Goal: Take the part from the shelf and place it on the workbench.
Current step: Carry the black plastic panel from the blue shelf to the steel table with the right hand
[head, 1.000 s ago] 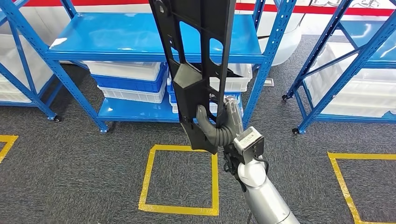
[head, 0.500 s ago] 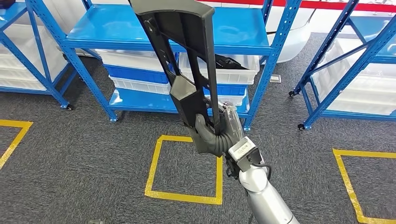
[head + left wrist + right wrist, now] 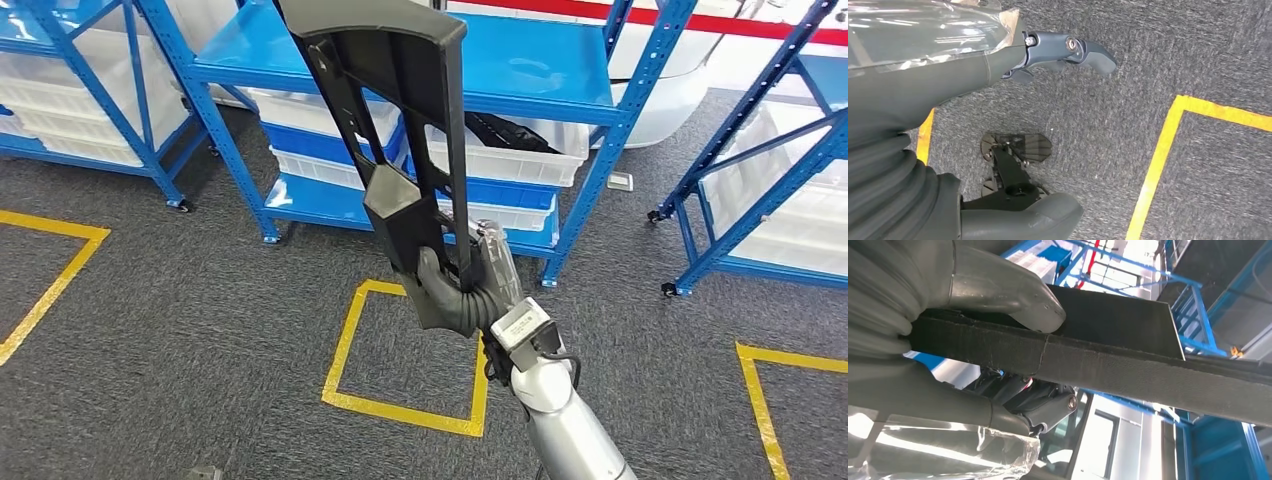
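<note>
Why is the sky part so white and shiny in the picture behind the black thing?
In the right wrist view, bright light behind the shelves washes that area out to white, leaving the black part dark; the clear plastic wrap shows glare. In the head view, light is even, with small shiny patches on the blue shelf.

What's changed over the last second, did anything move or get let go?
The whole view has swung, so the blue shelf and yellow floor square slide right in the picture: the camera moved, not them. The right hand still grips the black part, held upright. Nothing was let go.
</note>
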`<move>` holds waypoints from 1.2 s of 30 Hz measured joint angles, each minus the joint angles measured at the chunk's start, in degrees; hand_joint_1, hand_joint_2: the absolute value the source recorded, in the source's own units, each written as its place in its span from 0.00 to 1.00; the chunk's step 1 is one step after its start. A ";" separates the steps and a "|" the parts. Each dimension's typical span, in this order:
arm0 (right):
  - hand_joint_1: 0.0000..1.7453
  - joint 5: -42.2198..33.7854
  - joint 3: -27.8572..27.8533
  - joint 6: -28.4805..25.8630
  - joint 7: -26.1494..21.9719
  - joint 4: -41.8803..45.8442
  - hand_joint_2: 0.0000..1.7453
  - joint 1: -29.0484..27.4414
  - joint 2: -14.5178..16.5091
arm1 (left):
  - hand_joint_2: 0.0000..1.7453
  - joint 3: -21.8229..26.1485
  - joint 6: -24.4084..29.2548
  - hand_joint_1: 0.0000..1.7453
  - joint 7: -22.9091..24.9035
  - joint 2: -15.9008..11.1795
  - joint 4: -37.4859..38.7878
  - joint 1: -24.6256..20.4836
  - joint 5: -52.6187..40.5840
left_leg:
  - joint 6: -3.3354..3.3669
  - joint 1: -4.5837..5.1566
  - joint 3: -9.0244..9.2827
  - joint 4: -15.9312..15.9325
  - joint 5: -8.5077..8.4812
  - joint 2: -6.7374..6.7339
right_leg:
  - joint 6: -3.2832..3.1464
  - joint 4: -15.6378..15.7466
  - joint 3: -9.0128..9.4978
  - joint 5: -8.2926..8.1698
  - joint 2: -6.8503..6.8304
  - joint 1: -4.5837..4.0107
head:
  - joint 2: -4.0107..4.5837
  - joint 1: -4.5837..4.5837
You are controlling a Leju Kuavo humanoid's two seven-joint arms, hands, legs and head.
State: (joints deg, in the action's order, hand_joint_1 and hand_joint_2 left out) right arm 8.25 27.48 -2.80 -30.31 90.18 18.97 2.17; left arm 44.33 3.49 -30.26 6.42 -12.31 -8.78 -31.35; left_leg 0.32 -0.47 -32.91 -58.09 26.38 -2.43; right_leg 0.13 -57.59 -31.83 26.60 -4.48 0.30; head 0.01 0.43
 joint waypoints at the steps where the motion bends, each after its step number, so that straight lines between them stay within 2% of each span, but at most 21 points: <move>1: 1.00 -0.01 -0.04 0.00 -0.10 0.01 1.00 -0.06 0.07 | 1.00 0.01 0.01 0.00 -0.06 0.00 0.00 0.03 0.00 | 0.48 -0.02 -0.15 0.24 -0.28 0.43 | 0.32 0.02 -0.08 -0.02 -0.32 -0.07 | 0.00 -0.08; 3: 1.00 -0.02 -0.16 0.00 -0.28 0.03 1.00 -0.16 0.10 | 1.00 0.02 0.01 0.00 -0.12 0.07 0.00 0.02 -0.01 | 1.44 -0.16 -0.27 0.85 -1.01 1.16 | 0.70 -1.42 -0.94 0.98 0.62 -0.02 | -0.01 -0.14; 4: 1.00 -0.03 -0.26 -0.01 -0.36 0.04 1.00 -0.21 0.07 | 1.00 0.02 0.01 0.00 -0.14 0.10 0.00 -0.03 -0.01 | 1.89 -0.28 -0.32 1.14 -1.37 1.51 | 0.57 -3.72 -2.01 2.31 1.66 0.03 | -0.01 -0.21; 6: 1.00 -0.05 -0.43 -0.01 -0.45 0.02 1.00 -0.53 -0.10 | 1.00 0.02 0.01 0.00 -0.15 0.14 0.00 -0.10 -0.01 | 2.38 -0.27 -0.72 1.20 -1.74 2.40 | 0.05 -11.10 -5.31 5.75 3.52 0.30 | -0.01 -0.30; 8: 1.00 -0.07 -0.50 -0.02 -0.46 -0.01 1.00 -1.03 -0.32 | 1.00 0.03 0.01 0.00 -0.13 0.14 0.00 -0.04 -0.02 | 2.42 -0.24 -1.05 1.14 -1.95 3.53 | 0.26 -16.20 -7.55 7.26 4.04 0.41 | -0.01 -0.34; 9: 1.00 -0.08 -0.51 -0.02 -0.46 -0.02 1.00 -1.19 -0.39 | 1.00 0.04 -0.20 0.00 -0.15 0.14 0.00 0.00 -0.08 | 2.34 -0.24 -1.15 1.07 -2.04 4.13 | 0.70 -15.61 -7.16 6.65 4.14 0.46 | -0.01 -0.35; 10: 1.00 -0.10 -0.51 -0.02 -0.47 -0.01 1.00 -1.27 -0.42 | 1.00 0.04 -0.54 0.00 -0.27 0.14 0.00 0.06 -0.20 | 2.23 -0.25 -1.20 0.97 -2.10 4.77 | 1.23 -12.89 -5.69 5.31 4.33 0.55 | 0.00 -0.35; 12: 1.00 -0.13 -0.48 -0.02 -0.51 0.03 1.00 -1.35 -0.39 | 1.00 0.04 -1.39 0.00 -0.79 -0.11 0.00 0.17 -0.47 | 1.81 -0.13 -1.50 0.43 -2.03 5.92 | 1.94 -5.09 -1.77 2.47 5.75 0.86 | 0.00 -0.36; 14: 1.00 -0.13 -0.43 -0.01 -0.54 0.17 1.00 -1.70 -0.30 | 1.00 0.04 -1.75 0.00 -1.39 -0.69 0.00 0.46 -0.63 | 1.07 -0.06 -2.15 -0.10 -2.06 6.79 | 1.73 -1.15 0.05 1.38 6.87 0.92 | 0.00 -0.32; 16: 1.00 -0.13 -0.41 -0.01 -0.56 0.42 1.00 -2.23 -0.09 | 1.00 0.04 -1.44 0.00 -1.67 -1.23 0.00 1.06 -0.89 | 0.31 -0.33 -2.70 -0.16 -2.36 7.44 | 1.05 -0.93 0.02 1.15 6.45 0.78 | 0.00 -0.30; 18: 1.00 -0.14 -0.41 -0.03 -0.58 0.86 1.00 -2.64 0.18 | 1.00 0.04 -0.25 0.00 -1.68 -1.49 0.00 1.57 -1.08 | -0.27 -0.54 -3.34 -1.19 -1.64 6.25 | 0.38 -0.77 -0.01 0.82 5.70 0.96 | -0.01 -0.17; 19: 1.00 -0.14 -0.43 -0.04 -0.60 1.12 1.00 -2.81 0.28 | 1.00 0.04 0.53 0.00 -1.64 -1.55 0.00 1.64 -1.09 | -0.53 -0.59 -4.18 -3.05 -0.43 5.14 | 0.02 -0.68 0.00 0.71 5.23 1.06 | 0.00 -0.05; 20: 1.00 -0.16 -0.44 -0.06 -0.61 1.32 1.00 -2.99 0.33 | 1.00 0.04 1.22 0.00 -1.59 -1.53 0.00 1.63 -1.05 | -0.80 -0.64 -5.49 -6.04 1.28 3.91 | -0.23 -0.65 0.00 0.69 4.73 1.00 | 0.00 0.07; 22: 1.00 -0.17 -0.47 -0.07 -0.62 1.49 1.00 -3.45 0.36 | 1.00 0.04 2.01 0.00 -1.49 -1.49 0.00 1.59 -0.98 | -1.24 -0.77 -8.72 -13.19 4.50 2.87 | -0.54 -0.66 -0.04 0.72 3.63 0.78 | 0.00 0.18; 24: 1.00 -0.17 -0.49 -0.08 -0.62 1.49 1.00 -3.86 0.36 | 1.00 0.04 2.23 0.00 -1.43 -1.45 0.00 1.64 -0.97 | -1.37 -0.84 -9.68 -15.52 4.63 2.58 | -0.58 -0.66 -0.05 0.76 2.55 0.67 | 0.00 0.19; 25: 1.00 -0.18 -0.49 -0.08 -0.62 1.50 1.00 -3.97 0.37 | 1.00 0.04 2.32 0.00 -1.41 -1.44 -0.01 1.65 -0.97 | -1.27 -0.84 -8.55 -13.52 3.34 2.36 | -0.58 -0.66 -0.03 0.77 2.07 0.65 | 0.00 0.19; 28: 1.00 -0.18 -0.50 -0.08 -0.62 1.79 1.00 -3.99 0.42 | 1.00 0.04 2.51 0.00 -1.40 -1.43 -0.07 1.51 -0.97 | -0.42 -0.36 -2.81 -2.94 -0.58 0.08 | -0.45 -0.67 -0.03 0.83 0.94 0.28 | 0.00 0.15; 30: 1.00 -0.18 -0.50 -0.08 -0.62 1.96 1.00 -3.99 0.50 | 1.00 0.04 2.54 0.00 -1.40 -1.42 -0.09 1.39 -0.98 | 0.18 0.20 -1.89 -0.65 -0.81 -0.36 | -0.09 -0.62 -0.11 0.86 0.28 -0.02 | -0.01 0.06; 32: 1.00 -0.18 -0.50 -0.08 -0.62 2.01 1.00 -4.01 0.57 | 1.00 0.04 2.57 0.00 -1.41 -1.41 -0.09 1.39 -0.98 | 0.91 0.25 -1.91 -0.21 -1.26 0.70 | 0.50 -0.60 -0.14 0.94 -0.17 -0.01 | -0.01 0.03; 34: 1.00 -0.18 -0.53 -0.09 -0.63 2.14 1.00 -4.01 0.55 | 1.00 0.04 2.58 0.00 -1.41 -1.32 -0.11 1.36 -0.97 | 1.74 0.03 -1.63 0.58 -1.94 1.56 | 0.73 -2.57 -0.98 2.21 1.30 0.04 | 0.00 -0.04; 36: 1.00 -0.18 -0.57 -0.10 -0.66 2.25 1.00 -4.16 0.43 | 1.00 0.04 2.58 0.00 -1.41 -1.22 -0.13 1.27 -0.97 | 2.24 -0.06 -1.63 0.90 -2.33 2.49 | 0.31 -8.97 -3.91 5.29 3.43 0.19 | 0.01 -0.22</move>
State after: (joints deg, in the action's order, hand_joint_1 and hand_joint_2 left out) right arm 8.07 26.91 -2.90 -30.97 92.43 14.80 2.61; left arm 44.37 6.07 -31.67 5.20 -12.43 -7.51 -32.33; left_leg 2.56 -0.53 -34.54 -57.18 24.05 0.07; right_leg 0.43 -66.56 -35.74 31.89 -1.05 0.49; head 0.01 0.21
